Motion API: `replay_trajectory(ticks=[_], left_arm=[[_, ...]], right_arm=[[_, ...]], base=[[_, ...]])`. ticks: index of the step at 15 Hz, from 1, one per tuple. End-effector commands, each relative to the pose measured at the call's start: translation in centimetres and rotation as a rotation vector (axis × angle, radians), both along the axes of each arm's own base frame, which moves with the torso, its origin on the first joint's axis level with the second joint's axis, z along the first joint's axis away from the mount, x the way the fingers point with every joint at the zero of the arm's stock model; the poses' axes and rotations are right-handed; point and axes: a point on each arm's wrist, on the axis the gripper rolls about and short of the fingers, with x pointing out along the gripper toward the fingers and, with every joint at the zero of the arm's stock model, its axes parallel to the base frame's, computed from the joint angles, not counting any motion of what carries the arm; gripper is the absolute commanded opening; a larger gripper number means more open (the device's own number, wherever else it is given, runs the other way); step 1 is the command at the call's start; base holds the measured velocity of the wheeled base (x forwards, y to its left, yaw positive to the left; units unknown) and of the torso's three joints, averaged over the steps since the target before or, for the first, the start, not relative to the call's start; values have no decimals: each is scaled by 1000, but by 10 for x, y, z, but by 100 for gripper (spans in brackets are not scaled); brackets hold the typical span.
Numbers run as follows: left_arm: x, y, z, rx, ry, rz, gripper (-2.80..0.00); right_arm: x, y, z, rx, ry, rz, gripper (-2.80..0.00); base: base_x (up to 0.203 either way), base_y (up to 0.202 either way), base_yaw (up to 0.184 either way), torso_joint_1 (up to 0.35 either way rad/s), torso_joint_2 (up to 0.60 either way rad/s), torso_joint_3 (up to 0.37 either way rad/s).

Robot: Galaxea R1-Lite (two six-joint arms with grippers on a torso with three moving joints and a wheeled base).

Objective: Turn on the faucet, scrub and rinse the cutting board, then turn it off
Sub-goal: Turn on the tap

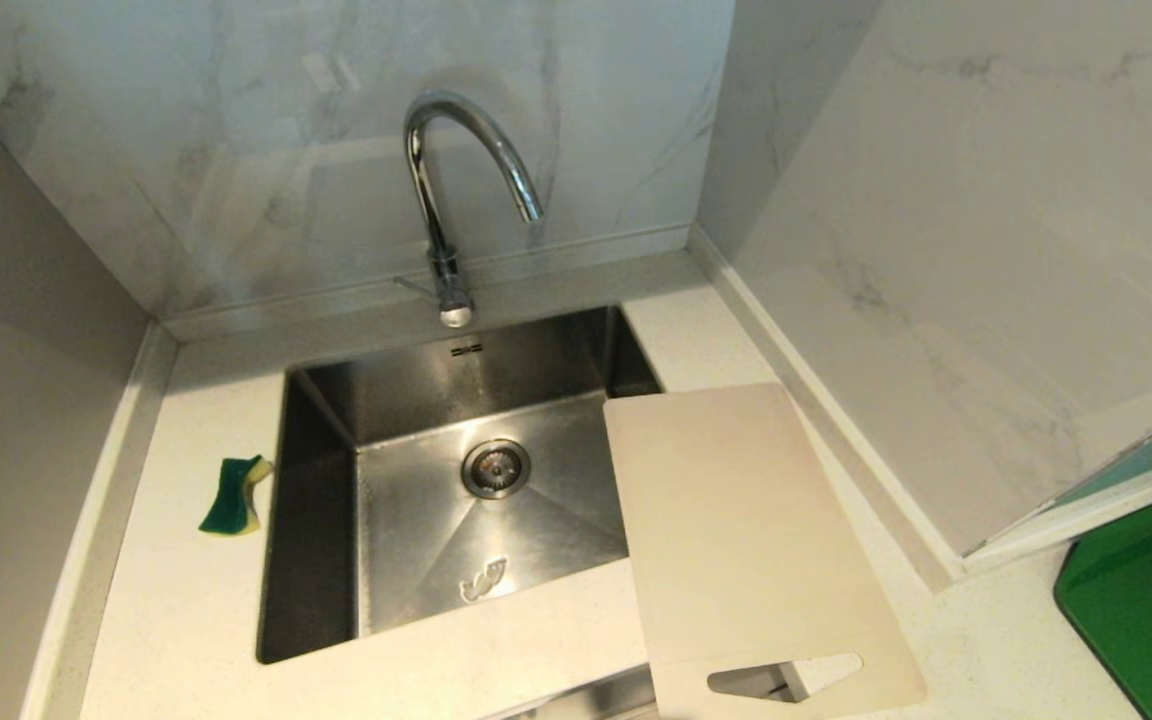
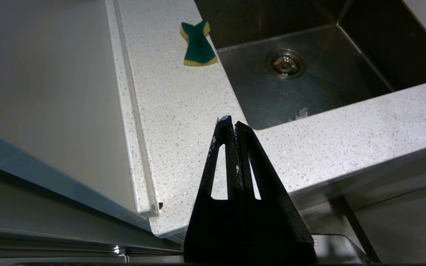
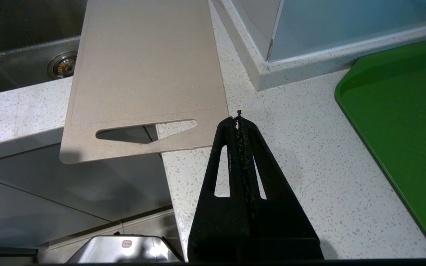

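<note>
Cutting board lies dry on table, overhanging sink, just beyond right end effector. Faucet off; sponge ahead of left end effector. Both end effectors closed, empty. Nothing begun.

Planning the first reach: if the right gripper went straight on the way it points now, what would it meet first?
Probably the cutting board: the shut right gripper points along the counter past the board's near corner. Depth is unclear, so it might meet bare counter first.
</note>
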Motion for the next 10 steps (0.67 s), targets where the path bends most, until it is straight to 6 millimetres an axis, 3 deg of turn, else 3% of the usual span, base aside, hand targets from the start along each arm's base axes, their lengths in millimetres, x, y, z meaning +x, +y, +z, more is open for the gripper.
replay_trajectory(ticks=[1, 7, 10], left_arm=[[0, 0, -1, 5, 1, 0, -280], [-1, 0, 6, 21, -28, 0, -280], [-15, 0, 51, 20, -127, 3, -280]], right_arm=[[0, 0, 0, 1, 1, 0, -280], [0, 0, 0, 0, 1, 0, -280], [0, 0, 0, 0, 1, 0, -280]], base=[[0, 0, 0, 0, 0, 0], [0, 0, 0, 0, 0, 0], [0, 0, 0, 0, 0, 0]])
